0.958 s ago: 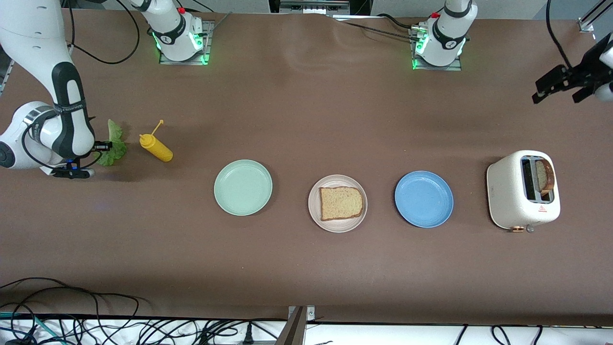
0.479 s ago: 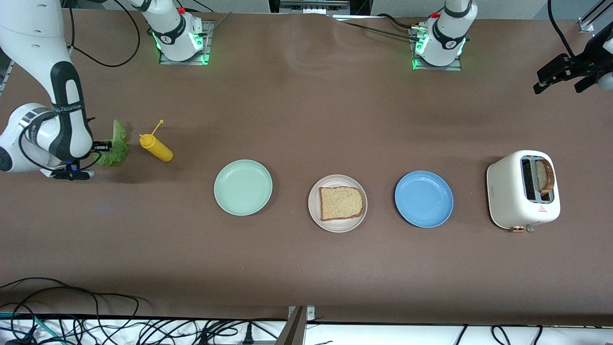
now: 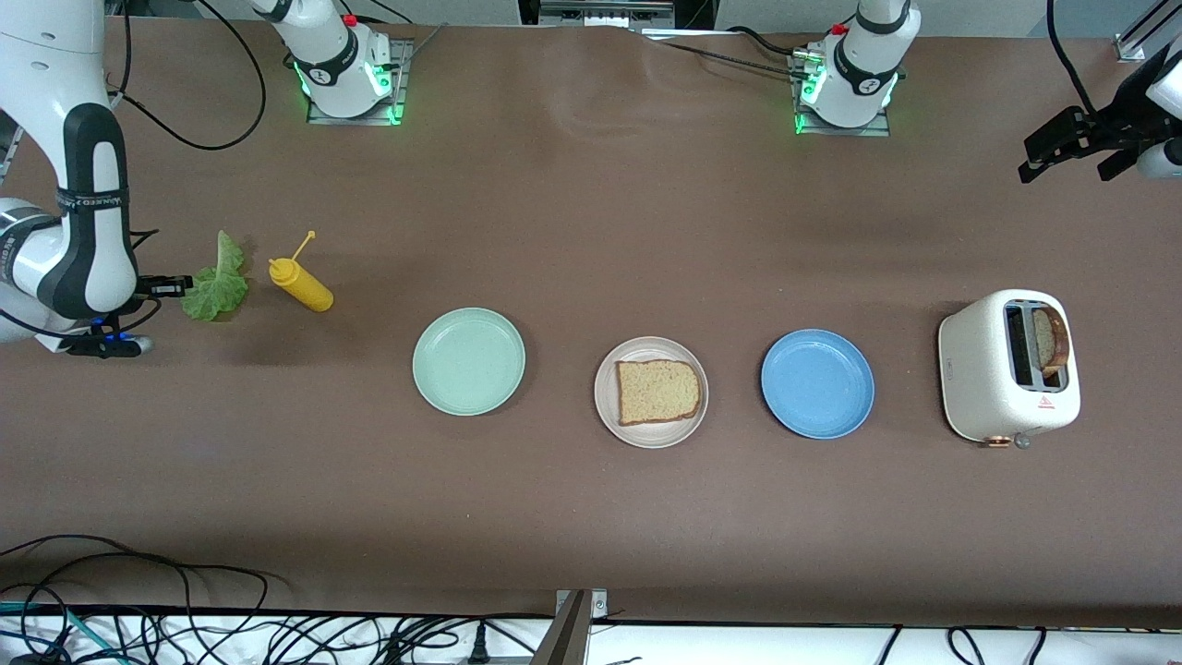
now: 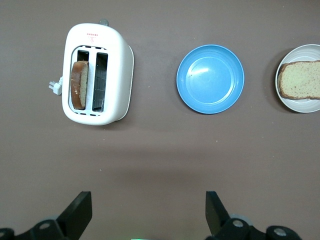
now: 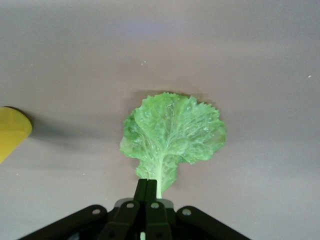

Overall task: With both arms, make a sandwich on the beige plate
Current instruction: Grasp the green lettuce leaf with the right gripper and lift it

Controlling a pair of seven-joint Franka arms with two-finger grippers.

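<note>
One bread slice (image 3: pixel 656 392) (image 4: pixel 300 80) lies on the beige plate (image 3: pixel 651 438) (image 4: pixel 300 106) at the table's middle. A second slice (image 3: pixel 1051 340) (image 4: pixel 79 85) stands in a slot of the white toaster (image 3: pixel 979 369) (image 4: pixel 117 60). The green lettuce leaf (image 3: pixel 215 286) (image 5: pixel 172 132) is at the right arm's end of the table. My right gripper (image 3: pixel 175 284) (image 5: pixel 148 186) is shut and empty above it. My left gripper (image 3: pixel 1064 174) (image 4: pixel 147 197) hangs open and empty in the air over bare table beside the toaster.
A yellow squeeze bottle (image 3: pixel 303 286) (image 5: pixel 11 132) lies beside the lettuce. A mint green plate (image 3: pixel 468 361) and a blue plate (image 3: pixel 817 383) (image 4: pixel 210 79) flank the beige plate. Cables run along the table edge nearest the front camera.
The right arm has drawn back toward its end of the table with nothing held; the leaf shifted slightly. The left gripper has drifted a little toward the bases' side.
</note>
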